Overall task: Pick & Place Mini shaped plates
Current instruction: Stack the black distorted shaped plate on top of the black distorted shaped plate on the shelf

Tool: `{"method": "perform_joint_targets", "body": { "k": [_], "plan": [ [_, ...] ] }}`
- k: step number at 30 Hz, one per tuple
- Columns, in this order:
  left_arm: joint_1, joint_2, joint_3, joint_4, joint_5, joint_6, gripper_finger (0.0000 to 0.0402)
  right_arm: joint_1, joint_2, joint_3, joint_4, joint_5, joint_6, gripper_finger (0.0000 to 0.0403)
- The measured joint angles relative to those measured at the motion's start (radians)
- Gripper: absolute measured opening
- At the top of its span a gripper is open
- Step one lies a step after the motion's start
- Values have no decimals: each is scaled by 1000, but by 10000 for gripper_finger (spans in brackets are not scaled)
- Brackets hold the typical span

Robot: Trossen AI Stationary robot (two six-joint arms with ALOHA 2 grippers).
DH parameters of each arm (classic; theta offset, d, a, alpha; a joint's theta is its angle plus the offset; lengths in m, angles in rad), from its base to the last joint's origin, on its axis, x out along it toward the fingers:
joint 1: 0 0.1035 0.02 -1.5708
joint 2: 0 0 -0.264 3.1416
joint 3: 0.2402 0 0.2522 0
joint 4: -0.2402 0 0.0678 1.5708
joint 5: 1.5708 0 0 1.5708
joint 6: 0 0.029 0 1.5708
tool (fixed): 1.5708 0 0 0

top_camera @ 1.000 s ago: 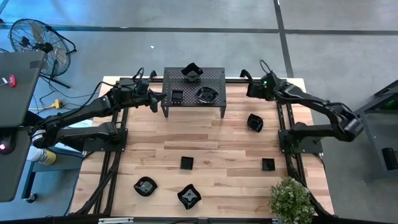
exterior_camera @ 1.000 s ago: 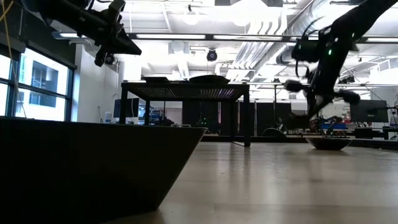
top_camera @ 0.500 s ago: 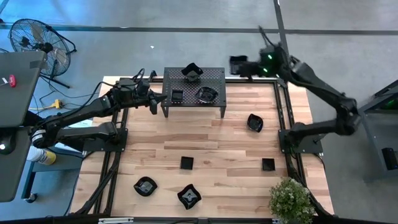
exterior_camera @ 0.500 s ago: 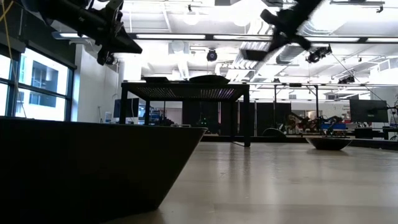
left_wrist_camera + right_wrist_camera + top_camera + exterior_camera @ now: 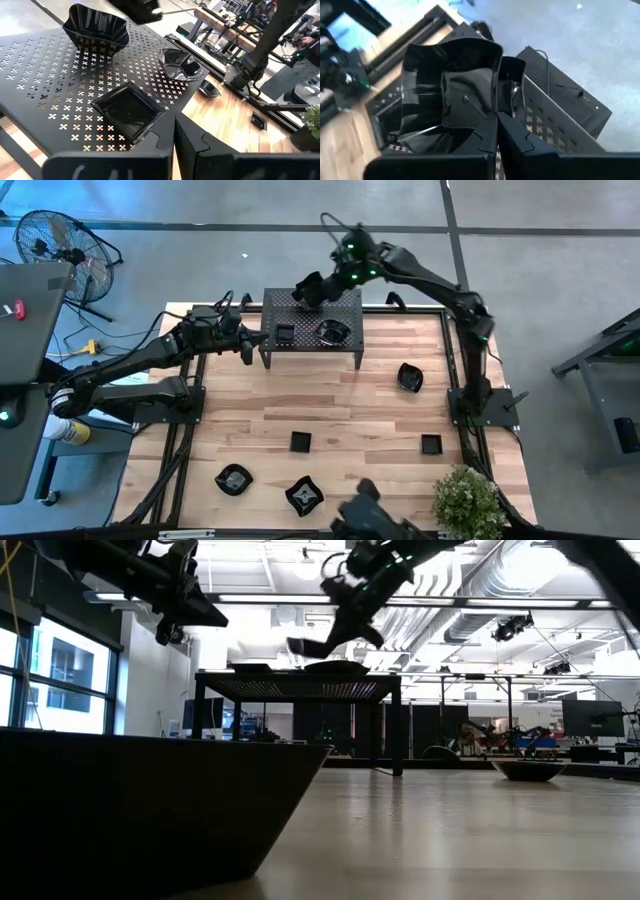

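Small glossy black plates lie about. On the perforated black rack (image 5: 311, 315) rest a wavy-rimmed plate (image 5: 309, 298), a square one (image 5: 285, 333) and a round one (image 5: 331, 331). More sit on the wooden table: (image 5: 410, 376), (image 5: 300, 442), (image 5: 431, 445), (image 5: 234, 478), (image 5: 304, 495). My right gripper (image 5: 303, 288) hovers shut on a second wavy plate over the rack's far edge, right at the wavy plate (image 5: 450, 95). My left gripper (image 5: 250, 345) waits shut beside the rack's left edge, facing the square plate (image 5: 127, 112). My right gripper (image 5: 497, 135) holds this second plate by the rim, slanting down from the far side. The other wavy plate's base rests on the rack.
A potted plant (image 5: 467, 500) stands at the near right corner. A dark blurred shape (image 5: 370, 515) shows at the near edge. The rack stands on legs at the table's far middle. A fan (image 5: 60, 245) and a cart are off the table's left side.
My right arm has swung up from the table's far right corner and swept left, ending over the rack's far edge at the wavy plate. It has carried a second wavy plate there; no other plate has moved.
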Motion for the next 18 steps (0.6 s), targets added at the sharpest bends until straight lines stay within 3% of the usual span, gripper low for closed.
{"method": "perform_joint_targets", "body": {
  "k": [7,18],
  "plan": [
    [0,0,0,-17,0,17,0,-1,160,185,-99,-12,-87,3],
    [0,0,0,-18,0,18,0,-1,181,165,-62,8,-106,25]
  ]
}}
